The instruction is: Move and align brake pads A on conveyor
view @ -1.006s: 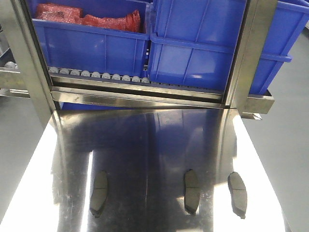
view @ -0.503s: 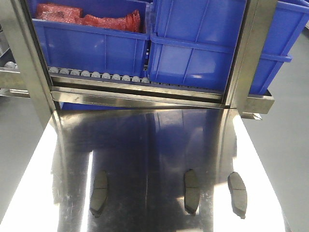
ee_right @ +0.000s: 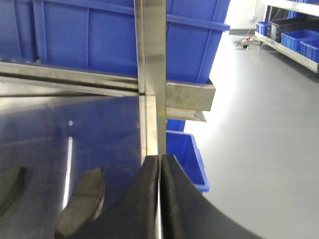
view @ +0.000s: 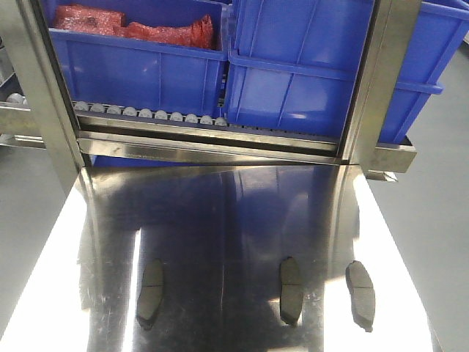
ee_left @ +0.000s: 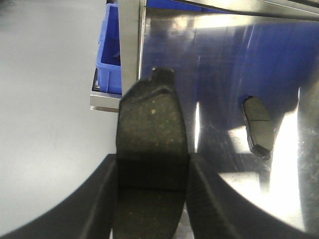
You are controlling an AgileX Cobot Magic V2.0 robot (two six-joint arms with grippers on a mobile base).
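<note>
No change over the last second: three brake pads A [view: 291, 291] unmoved on the table [view: 220, 213], just left of the right gripper [ee_right: 159, 199], itself pressed together, empty; fourth pad [ee_left: 152, 119] pinched in the left gripper [ee_left: 152, 167]. Probably paused mid-carry; conveyor in view behind the table.

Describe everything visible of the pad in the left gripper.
The brake pad is a flat, dark-grey slab with a rough, yellow-speckled face and a notched tab at its far end. The left gripper clamps its two long sides. Its near end runs out of frame; the steel table lies behind it.
</note>
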